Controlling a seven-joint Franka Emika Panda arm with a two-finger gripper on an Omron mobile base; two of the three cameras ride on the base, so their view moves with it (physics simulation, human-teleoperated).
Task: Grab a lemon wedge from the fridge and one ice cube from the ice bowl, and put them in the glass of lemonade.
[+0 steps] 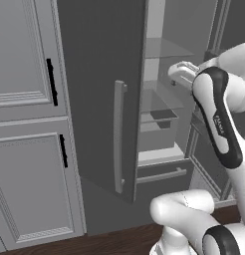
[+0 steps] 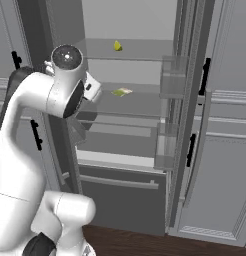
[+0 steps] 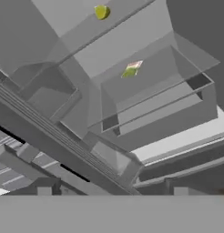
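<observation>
Gripper (image 2: pixel 92 90), at the fridge (image 1: pixel 99 99) opening level with the middle shelf, appears to hold nothing; whether its fingers stand apart cannot be told from these angles. Lemon wedge (image 2: pixel 117 46) rests on the upper shelf, above and beyond the hand, near the back. Its long axis probably runs upright, though it is too small to confirm. A flat packet (image 2: pixel 122 92) lies on the shelf below

Lemon wedge (image 2: pixel 117 46) on open fridge (image 2: pixel 135 75) shelf
</observation>
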